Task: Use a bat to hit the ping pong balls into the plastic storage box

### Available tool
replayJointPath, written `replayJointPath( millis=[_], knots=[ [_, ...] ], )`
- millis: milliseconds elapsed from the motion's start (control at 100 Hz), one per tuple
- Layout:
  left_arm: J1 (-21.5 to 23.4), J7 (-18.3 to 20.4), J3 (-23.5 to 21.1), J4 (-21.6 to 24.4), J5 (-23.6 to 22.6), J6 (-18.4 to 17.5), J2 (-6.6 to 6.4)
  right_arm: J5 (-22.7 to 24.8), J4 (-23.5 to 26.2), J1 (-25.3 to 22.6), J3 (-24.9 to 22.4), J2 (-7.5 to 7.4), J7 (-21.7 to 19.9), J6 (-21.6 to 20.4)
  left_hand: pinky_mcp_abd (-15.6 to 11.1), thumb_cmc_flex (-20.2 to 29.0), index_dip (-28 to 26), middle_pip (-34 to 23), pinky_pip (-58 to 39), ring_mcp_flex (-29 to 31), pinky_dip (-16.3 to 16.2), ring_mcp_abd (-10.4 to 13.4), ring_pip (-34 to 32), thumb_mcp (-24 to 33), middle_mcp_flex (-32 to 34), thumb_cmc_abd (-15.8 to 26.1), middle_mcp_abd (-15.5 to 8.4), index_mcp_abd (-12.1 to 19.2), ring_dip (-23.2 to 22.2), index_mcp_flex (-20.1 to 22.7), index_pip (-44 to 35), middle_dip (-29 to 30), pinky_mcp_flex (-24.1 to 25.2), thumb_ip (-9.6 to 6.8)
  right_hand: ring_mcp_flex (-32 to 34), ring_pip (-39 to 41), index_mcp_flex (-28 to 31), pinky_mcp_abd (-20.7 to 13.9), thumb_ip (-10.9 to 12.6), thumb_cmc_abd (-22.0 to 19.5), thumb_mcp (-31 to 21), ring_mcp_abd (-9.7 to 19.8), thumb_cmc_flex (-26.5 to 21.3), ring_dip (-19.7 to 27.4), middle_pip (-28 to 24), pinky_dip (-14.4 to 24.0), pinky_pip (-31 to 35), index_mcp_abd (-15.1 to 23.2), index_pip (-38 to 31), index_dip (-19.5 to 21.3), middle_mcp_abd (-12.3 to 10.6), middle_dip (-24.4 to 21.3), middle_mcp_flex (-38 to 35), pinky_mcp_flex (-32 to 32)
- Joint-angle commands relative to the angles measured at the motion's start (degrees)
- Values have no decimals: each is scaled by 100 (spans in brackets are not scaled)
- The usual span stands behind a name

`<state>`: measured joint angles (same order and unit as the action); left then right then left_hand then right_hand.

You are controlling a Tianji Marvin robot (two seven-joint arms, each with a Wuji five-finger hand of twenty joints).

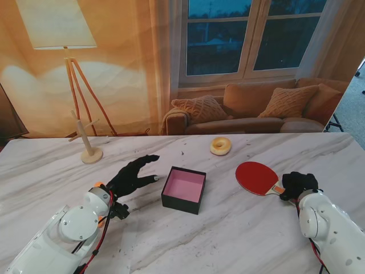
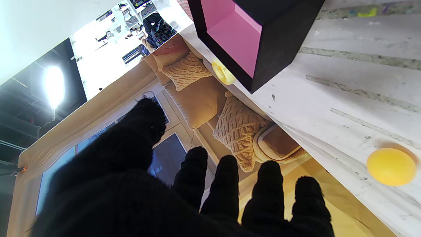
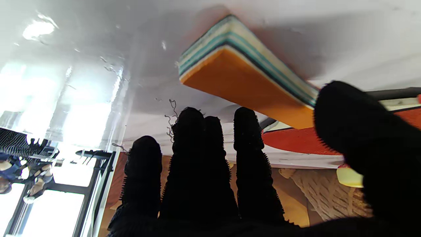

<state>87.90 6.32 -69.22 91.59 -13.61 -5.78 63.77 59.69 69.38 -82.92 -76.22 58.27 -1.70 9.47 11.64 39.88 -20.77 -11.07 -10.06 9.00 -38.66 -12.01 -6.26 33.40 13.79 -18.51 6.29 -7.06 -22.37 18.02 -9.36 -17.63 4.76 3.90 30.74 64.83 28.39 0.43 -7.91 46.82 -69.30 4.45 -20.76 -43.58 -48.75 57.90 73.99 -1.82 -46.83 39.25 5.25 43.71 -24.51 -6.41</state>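
The step in hand is picking up the bat (image 1: 258, 177), which lies flat on the worktop (image 1: 239, 234) at the box's (image 1: 183, 189) three o'clock. The right hand (image 1: 297, 185) hovers over its handle, fingers loosely spread, gripping nothing. Next, I judge, it must close on the handle; the left hand (image 1: 132, 174) is open and empty (a ball (image 2: 391, 166) sits beside it, at the box's nine o'clock).

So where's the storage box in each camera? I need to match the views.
Stand view: storage box, mid-table, between the left hand and the bat.
Left wrist view: box at, beyond the fingers.
Right wrist view: not in it.
Shared landmark: the yellow ring, also at.
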Motion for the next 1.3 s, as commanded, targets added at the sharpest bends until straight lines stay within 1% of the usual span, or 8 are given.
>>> replayJointPath(
  millis=[0,510,630,720,920,1140,1160,1290],
  knots=[
    [7,86,3,-10,17,18,15,27,-220,-38,54,39,-107,71,-64,-8,-34,103,28,-157,-123,16,-22,-171,153,120,-38,63,-42,4,18,-64,95,-117,164,27,356,-14,-152,230,-363,163,-130,82,-108,-135,-25,-25,97,-78,27,45,-93,-34],
    [-22,86,32,-25,62,73,24,65,-634,204,245,53,375,261,-67,-11,-33,98,30,-155,-137,17,-23,-165,166,121,-34,51,-43,12,16,-67,96,-116,334,81,445,19,-106,231,-692,256,-812,201,-314,-399,51,100,-598,295,-56,10,-184,-197],
    [-23,90,32,-26,62,76,23,74,-667,202,234,62,485,294,-63,-8,-33,97,33,-152,-136,18,-25,-168,175,123,-32,55,-44,15,16,-67,95,-116,358,108,407,20,-376,243,-695,265,-1001,248,-362,-499,93,150,-759,107,-67,-23,-194,-223],
    [-21,98,31,-22,66,85,22,74,-661,178,209,63,488,302,-67,-11,-33,97,34,-155,-136,15,-23,-172,176,125,-40,52,-43,21,13,-68,95,-116,307,67,278,12,-119,257,-718,267,-878,280,-343,-569,42,127,-679,104,-70,-47,-115,-186],
    [-24,97,31,-25,63,82,22,57,-696,171,228,56,428,340,-64,-8,-32,98,36,-152,-136,18,-23,-178,179,128,-38,53,-43,19,16,-68,93,-116,241,8,65,6,-114,431,-702,278,-866,309,-358,-614,-2,98,-577,151,-76,-39,-30,-150],
    [-28,102,41,-23,84,122,25,59,-742,202,305,49,409,383,-67,-9,-32,101,39,-158,-135,18,-20,-180,172,133,-36,59,-42,19,15,-68,93,-117,276,-6,260,6,-82,392,-771,283,-1030,328,-383,-632,6,150,-889,424,-88,-39,-67,-148],
    [-28,102,41,-25,82,120,25,62,-732,196,303,50,404,389,-66,-10,-32,101,39,-156,-135,18,-21,-182,174,130,-38,62,-43,18,15,-68,93,-117,283,-10,279,6,-104,408,-763,280,-1057,333,-388,-634,7,154,-920,453,-93,-40,-73,-148],
    [-27,91,36,-29,80,112,27,87,-701,168,303,51,405,419,-66,-8,-33,101,38,-151,-136,21,-23,-183,175,132,-41,55,-43,21,12,-68,92,-117,323,-21,452,40,-839,524,-713,270,-1338,369,-404,-668,-2,343,-1407,163,-101,-56,-125,-193]
  ],
)
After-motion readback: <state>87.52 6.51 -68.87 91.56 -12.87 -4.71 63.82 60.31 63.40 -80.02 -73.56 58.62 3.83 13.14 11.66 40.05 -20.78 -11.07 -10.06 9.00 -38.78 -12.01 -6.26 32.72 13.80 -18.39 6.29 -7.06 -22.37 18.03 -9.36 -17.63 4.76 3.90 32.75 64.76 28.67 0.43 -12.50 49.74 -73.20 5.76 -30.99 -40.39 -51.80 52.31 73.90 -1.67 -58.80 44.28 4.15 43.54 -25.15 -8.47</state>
